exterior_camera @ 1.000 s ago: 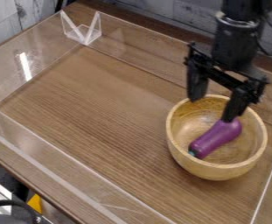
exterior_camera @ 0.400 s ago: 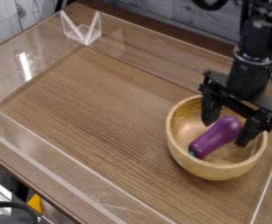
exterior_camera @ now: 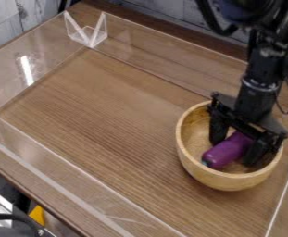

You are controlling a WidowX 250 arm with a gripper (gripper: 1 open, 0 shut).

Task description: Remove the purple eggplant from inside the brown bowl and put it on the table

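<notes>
Gripper (exterior_camera: 244,143) has dropped from above the rim down into the brown bowl (exterior_camera: 194,153).

Since the earlier frames the black gripper has sunk lower, so its fingers now reach inside the bowl's hollow, one on each side of the purple eggplant (exterior_camera: 228,151). The jaws stand spread wide, straddling the eggplant's upper end without clamping it; whether a finger touches it cannot be told. The eggplant lies tilted in the bowl, lower end toward the front wall. The bowl sits on the counter (exterior_camera: 109,111) near its right edge, beside the low clear wall.
</notes>
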